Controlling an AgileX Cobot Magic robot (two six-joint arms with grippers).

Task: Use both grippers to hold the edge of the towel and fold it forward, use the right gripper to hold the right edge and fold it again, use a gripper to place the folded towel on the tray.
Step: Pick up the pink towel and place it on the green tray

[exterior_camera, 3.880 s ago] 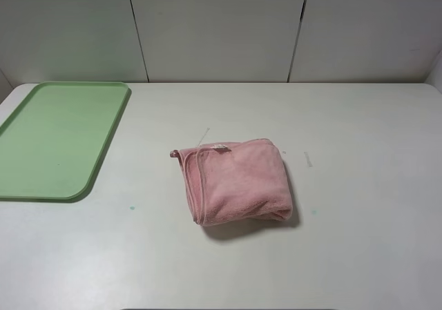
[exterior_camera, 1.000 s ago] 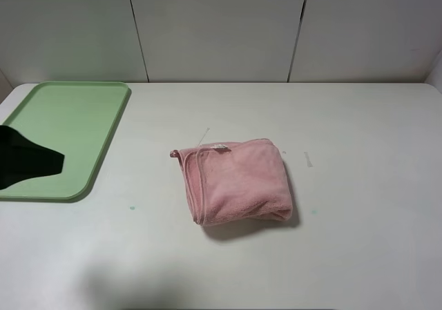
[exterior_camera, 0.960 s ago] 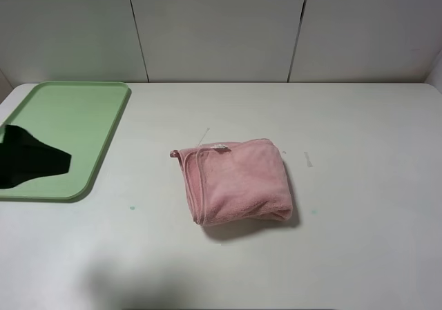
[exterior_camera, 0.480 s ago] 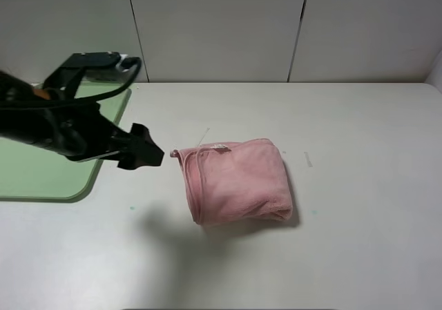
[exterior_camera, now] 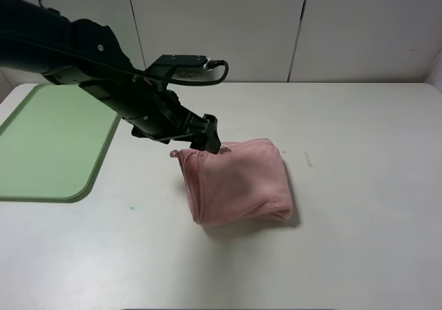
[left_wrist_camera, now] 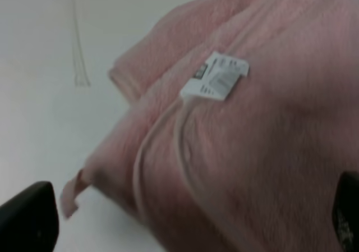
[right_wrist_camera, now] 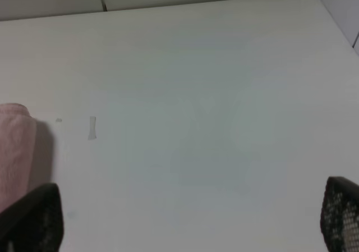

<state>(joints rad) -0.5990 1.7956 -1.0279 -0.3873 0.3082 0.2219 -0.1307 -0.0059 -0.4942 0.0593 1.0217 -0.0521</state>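
**Desk:** Already folded, was it? Start from the left.

**Photographer:** At far left the tray [exterior_camera: 48, 144] lay bare on the bench [exterior_camera: 359, 206], well apart from everything else. The left pincer [exterior_camera: 207, 139] hung over the towel's back-left corner, its fingertips [left_wrist_camera: 28, 218] spread wide either side of the cloth and pinching nothing. The towel [exterior_camera: 238, 182] sat mid-bench as a compact pink bundle, white tag [left_wrist_camera: 216, 77] uppermost.

**Desk:** And the other arm?

**Photographer:** The right pincer [right_wrist_camera: 190, 221] was out of the overhead shot; its own camera showed it spread too, held back well away from the towel and facing bare bench.

**Desk:** So what remained?

**Photographer:** Both folds looked done, by my reading. Grasping the bundle and carrying it to the tray was left.
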